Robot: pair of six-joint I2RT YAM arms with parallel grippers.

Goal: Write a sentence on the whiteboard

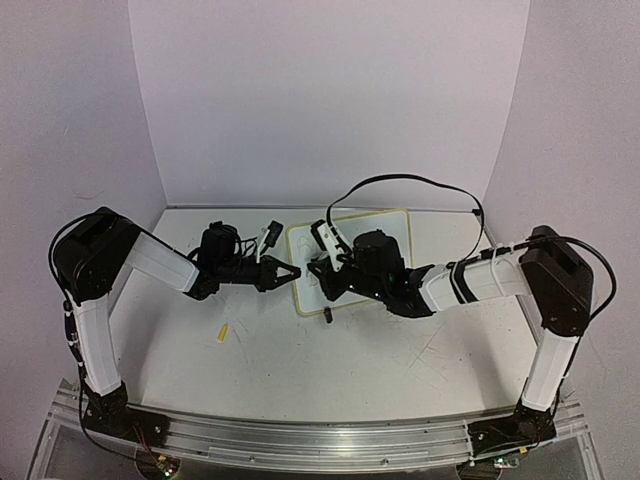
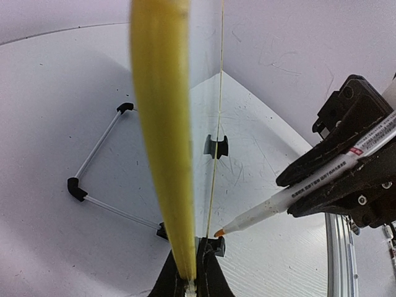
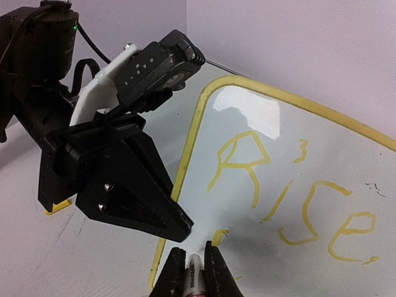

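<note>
Where the whiteboard (image 1: pixel 385 228) sits mid-table with yellow "Rise" written on it, we pinch its left rim in our left gripper (image 1: pixel 287 273), while our right gripper (image 1: pixel 322 277) is clamped on a marker (image 2: pixel 297 193), tip just beside the board's face.

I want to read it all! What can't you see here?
Top view: writing on the whiteboard is too small; the right hand covers part.
Left wrist view: the whiteboard is edge-on, face unreadable.
Right wrist view: the whiteboard runs off the right and bottom edges; "Rise" shows, but only part of the writing below it.
Top view: the yellow bit on the table is too small to name.
</note>
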